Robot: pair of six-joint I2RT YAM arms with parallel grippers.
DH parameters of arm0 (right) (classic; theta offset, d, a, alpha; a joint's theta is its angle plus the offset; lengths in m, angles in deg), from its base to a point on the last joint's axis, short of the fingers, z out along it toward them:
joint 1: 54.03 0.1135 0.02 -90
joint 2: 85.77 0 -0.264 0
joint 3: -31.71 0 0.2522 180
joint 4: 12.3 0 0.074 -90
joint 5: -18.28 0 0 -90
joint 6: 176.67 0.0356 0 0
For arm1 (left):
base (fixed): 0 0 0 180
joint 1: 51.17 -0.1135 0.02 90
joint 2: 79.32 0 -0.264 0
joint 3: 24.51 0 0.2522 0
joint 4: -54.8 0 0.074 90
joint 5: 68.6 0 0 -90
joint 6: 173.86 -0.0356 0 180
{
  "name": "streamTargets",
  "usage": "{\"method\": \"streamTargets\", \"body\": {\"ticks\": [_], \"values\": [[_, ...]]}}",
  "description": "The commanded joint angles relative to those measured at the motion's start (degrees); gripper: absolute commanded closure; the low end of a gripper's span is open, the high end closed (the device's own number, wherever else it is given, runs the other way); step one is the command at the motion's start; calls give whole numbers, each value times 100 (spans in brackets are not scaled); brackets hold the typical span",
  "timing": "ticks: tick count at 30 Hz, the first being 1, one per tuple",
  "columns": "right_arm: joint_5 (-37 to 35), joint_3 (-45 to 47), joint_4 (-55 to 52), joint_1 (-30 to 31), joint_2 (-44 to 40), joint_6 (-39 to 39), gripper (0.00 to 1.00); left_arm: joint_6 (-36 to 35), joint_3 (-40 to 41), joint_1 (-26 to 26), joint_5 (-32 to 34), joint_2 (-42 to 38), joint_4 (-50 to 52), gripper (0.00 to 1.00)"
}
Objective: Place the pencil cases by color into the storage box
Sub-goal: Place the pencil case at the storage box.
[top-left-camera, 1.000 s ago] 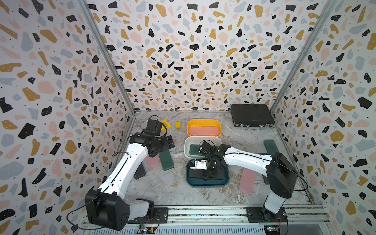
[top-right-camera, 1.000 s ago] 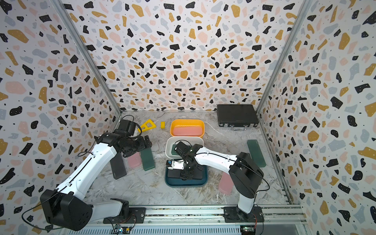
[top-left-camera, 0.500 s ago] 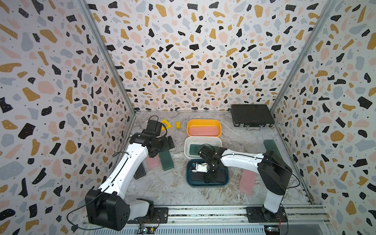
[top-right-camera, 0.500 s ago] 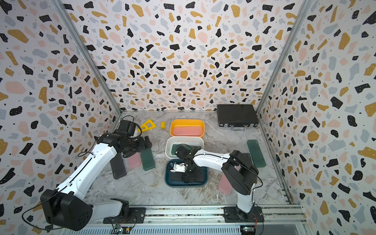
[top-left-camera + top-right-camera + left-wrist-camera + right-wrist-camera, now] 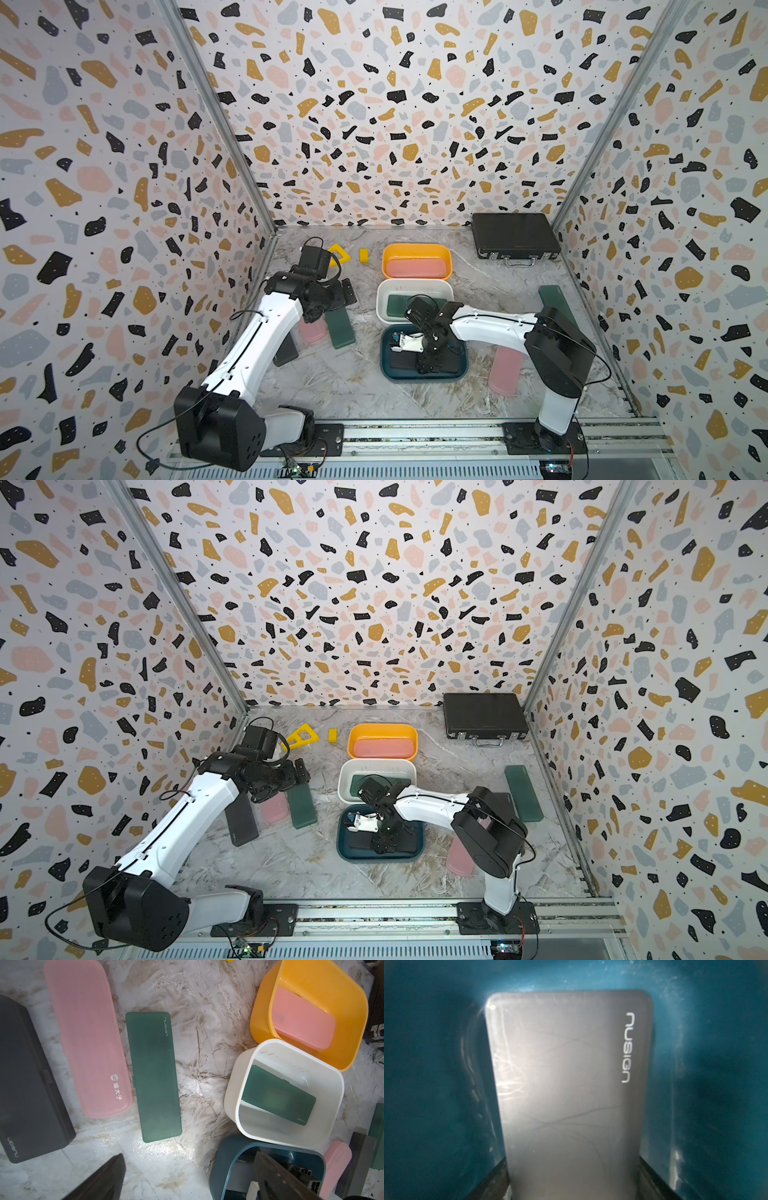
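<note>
Jaws on downturned right arm (image 5: 490,328) pinch black case (image 5: 571,1084) in bin (image 5: 424,377); left jaws spread.

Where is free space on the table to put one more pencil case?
Bare marble between the left green case and the teal box, widening toward the rail; also between the orange box and the briefcase. Crowded: the three boxes stand packed, the right end effector holding a black case in the teal one.

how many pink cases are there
3. One pink case lies in the orange bin, one beside a green case under the left arm, one by the right arm. The arms could hide more.
</note>
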Motion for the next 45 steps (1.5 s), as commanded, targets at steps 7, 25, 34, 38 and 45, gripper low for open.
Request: {"method": "streamTargets", "body": {"ticks": [7, 25, 34, 38, 45], "values": [[-90, -33, -130, 27, 48, 90, 24, -45, 71, -37, 42, -81, 100, 0], [-207, -252, -272, 21, -167, 226, 9, -63, 56, -50, 41, 0, 236, 0], [-283, -320, -427, 21, -493, 278, 0, -62, 14, -68, 47, 139, 329, 0], [-320, -324, -524, 23, -672, 303, 0, -53, -18, -79, 1, 231, 324, 0], [-328, -351, -639, 21, -1222, 575, 1, -54, -184, -111, 47, 734, 360, 0]]}}
